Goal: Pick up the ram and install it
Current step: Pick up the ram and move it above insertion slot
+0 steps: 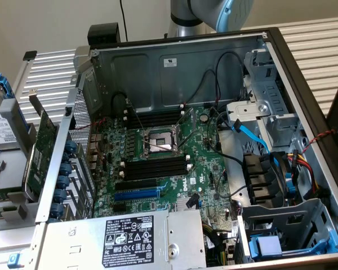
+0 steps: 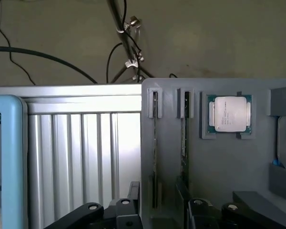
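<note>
The ram stands on edge in a slot of the grey holder. A second stick occupies the next slot, with a processor beside it. The jaws stand wide apart, flanking the ram's near end and clamping nothing. The motherboard's black memory slots are empty.

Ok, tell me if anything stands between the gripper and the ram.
Nothing visible does. The open gripper faces the ram, which stands edge-on in its slot of the grey tray, with only bare space between them.
</note>
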You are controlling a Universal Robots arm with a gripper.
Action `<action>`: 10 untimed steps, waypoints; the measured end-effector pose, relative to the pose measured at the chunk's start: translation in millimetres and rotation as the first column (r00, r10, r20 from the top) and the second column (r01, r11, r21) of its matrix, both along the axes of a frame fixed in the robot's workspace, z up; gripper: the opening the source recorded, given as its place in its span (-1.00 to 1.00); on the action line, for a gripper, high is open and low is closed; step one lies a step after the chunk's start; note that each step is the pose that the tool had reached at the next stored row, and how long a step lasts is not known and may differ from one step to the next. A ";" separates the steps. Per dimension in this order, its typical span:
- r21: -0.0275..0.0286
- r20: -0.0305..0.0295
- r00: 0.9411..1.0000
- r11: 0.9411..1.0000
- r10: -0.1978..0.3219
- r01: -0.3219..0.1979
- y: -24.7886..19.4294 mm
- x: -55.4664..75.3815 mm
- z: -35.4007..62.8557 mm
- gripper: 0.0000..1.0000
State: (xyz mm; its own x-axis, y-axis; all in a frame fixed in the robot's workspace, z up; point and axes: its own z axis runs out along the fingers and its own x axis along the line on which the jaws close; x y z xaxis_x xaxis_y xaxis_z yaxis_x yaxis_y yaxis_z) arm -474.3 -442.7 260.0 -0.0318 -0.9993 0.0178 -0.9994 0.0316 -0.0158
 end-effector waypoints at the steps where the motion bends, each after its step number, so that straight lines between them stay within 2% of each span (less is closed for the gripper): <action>1: 0.000 0.002 1.000 1.000 0.000 0.000 -0.1 -0.1 -1.8 -0.15; 10: 0.002 0.002 1.000 1.000 0.000 0.000 -2.2 -0.4 -18.1 -0.15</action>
